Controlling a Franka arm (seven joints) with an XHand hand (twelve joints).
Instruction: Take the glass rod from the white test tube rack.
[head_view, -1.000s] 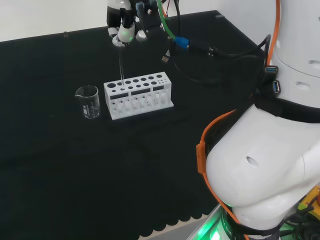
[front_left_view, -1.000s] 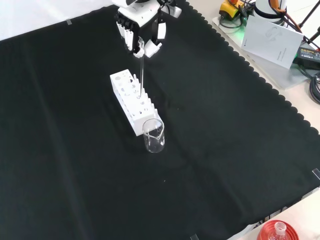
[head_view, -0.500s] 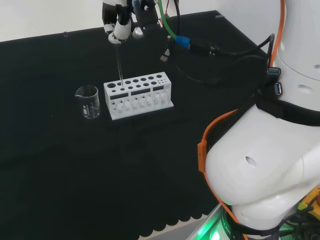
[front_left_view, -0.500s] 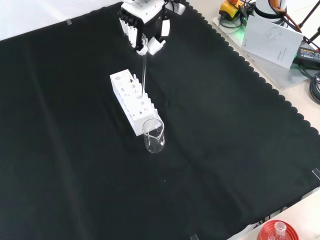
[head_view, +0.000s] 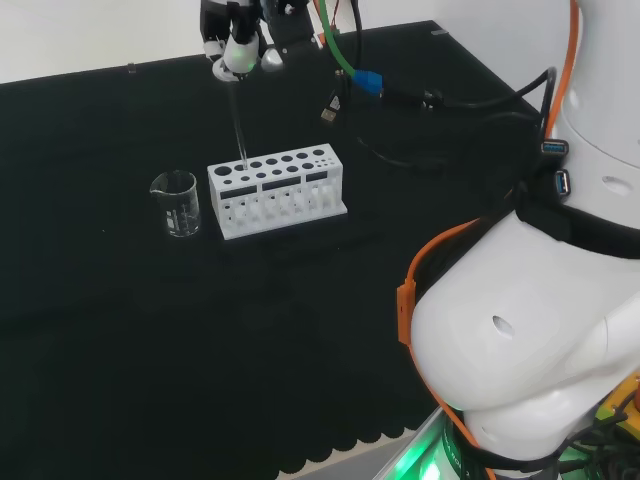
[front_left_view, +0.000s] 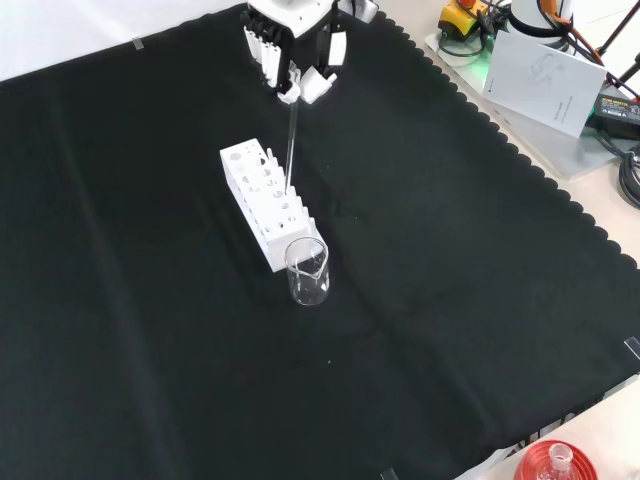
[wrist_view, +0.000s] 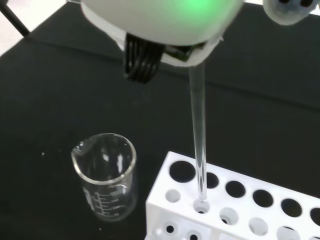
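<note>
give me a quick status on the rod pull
Hand shut on glass rod, above the white rack. Rod upright, its tip at a rack hole near the beaker end. Nothing in the way.

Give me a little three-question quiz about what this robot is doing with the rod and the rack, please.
1. True or false: the hand pinches the top of the glass rod.
2. Multiple choice. The rod's lower tip is: A) still at a hole of the white test tube rack; B) inside the beaker; C) lying on the cloth.
3. Which end of the rack does the beaker stand beside in the head view?

Key: 1 true. 2 A. 3 The left end, apart from it.
</note>
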